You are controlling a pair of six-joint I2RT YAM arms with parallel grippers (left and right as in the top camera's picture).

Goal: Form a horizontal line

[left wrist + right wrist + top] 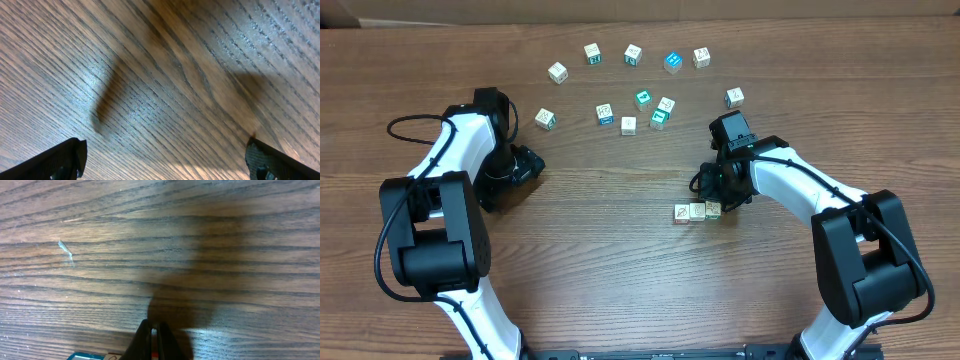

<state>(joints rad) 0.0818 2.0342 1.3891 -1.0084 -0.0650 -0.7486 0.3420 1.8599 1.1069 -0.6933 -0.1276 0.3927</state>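
The horizontal line (697, 211), a short row of tiny white-sided picture cubes with tan and white tops, lay on the right half of the brown wood-grain worktop (610, 280), nearer than every other cube. We counted three cubes touching side by side. The row's right end met the dark body of the right arm, so we could not tell whether a fourth cube sat there. Its long axis ran left to right, with the right end tipped very slightly toward the far side.

The right end effector (154, 341) hung just on the far side of that right end, its fingers pressed together with nothing between them. Whether it touched the row we could not tell. In the right wrist view a teal sliver of a cube (88, 356) showed at the bottom edge.

The left end effector (162, 162) stood spread wide and empty over bare wood on the left, well apart from the row. Loose picture cubes (633, 54), white and teal-faced, lay scattered across the far middle of the worktop. The wood was dark-grained with soft shadows, and a pale strip lay past its far edge.
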